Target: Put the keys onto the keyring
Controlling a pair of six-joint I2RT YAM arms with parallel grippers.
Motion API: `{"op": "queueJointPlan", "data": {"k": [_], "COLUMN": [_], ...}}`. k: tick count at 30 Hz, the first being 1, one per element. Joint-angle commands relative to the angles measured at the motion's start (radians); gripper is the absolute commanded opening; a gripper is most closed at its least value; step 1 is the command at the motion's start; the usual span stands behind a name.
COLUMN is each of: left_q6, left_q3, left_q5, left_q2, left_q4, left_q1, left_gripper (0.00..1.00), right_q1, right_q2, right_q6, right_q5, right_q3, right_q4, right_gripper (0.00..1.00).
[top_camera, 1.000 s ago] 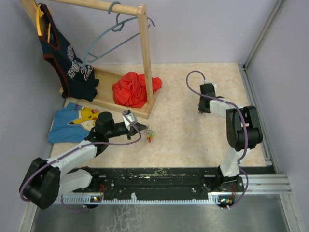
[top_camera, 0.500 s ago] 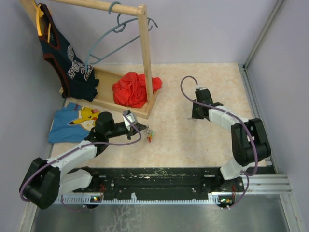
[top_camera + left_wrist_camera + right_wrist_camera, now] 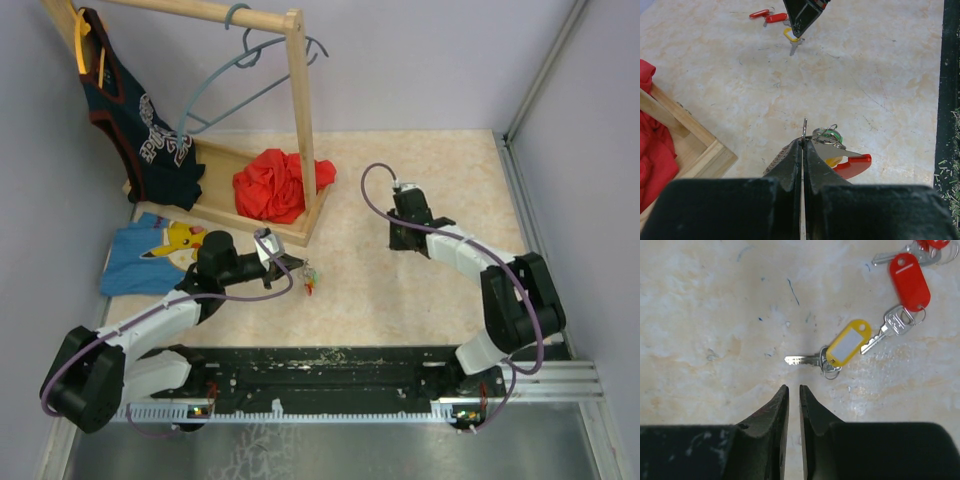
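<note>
My left gripper [image 3: 804,142] is shut on the keyring [image 3: 805,129], a thin grey wire that sticks up between its tips. A bunch of keys [image 3: 842,159] with green, yellow and red tags hangs from it on the right; the same bunch [image 3: 310,278] shows beside the left gripper [image 3: 293,265] from above. My right gripper [image 3: 794,388] hovers just short of a yellow-tagged key [image 3: 847,342] lying flat on the table, its jaws a narrow gap apart and empty. A red-tagged key [image 3: 910,280] lies beyond it, with one more at the top right corner.
A wooden clothes rack [image 3: 295,120] stands at the back left with a grey-blue hanger [image 3: 235,70] and a dark jersey [image 3: 140,120]. A red cloth [image 3: 272,185] lies on its base. A blue shirt [image 3: 150,255] lies left of my left arm.
My right arm has swung left toward the table's middle, carrying its gripper over the loose keys. The left arm and its keyring have stayed put.
</note>
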Motion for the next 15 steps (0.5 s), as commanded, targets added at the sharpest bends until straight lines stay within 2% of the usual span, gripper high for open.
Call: {"op": "queueJointPlan", "data": {"k": [1,6,15], "left_q6": [0.009,0.012,0.014], "left_q3": [0.004,0.006,0.008], "left_q5": [0.011,0.01,0.014], "left_q2": [-0.008,-0.004,0.0], "left_q4": [0.022,0.021,0.019], "left_q1": [0.002,0.002,0.003], "left_gripper": [0.0,0.0,0.0], "right_q1": [0.036,0.073,0.117], "right_q2": [0.055,0.106,0.217], "right_q6": [-0.066,-0.13,-0.167], "right_q5": [0.148,0.217,0.369], "right_q3": [0.07,0.108,0.159], "right_q4": [-0.059,-0.102,-0.132], "right_gripper": [0.18,0.27,0.28]}}
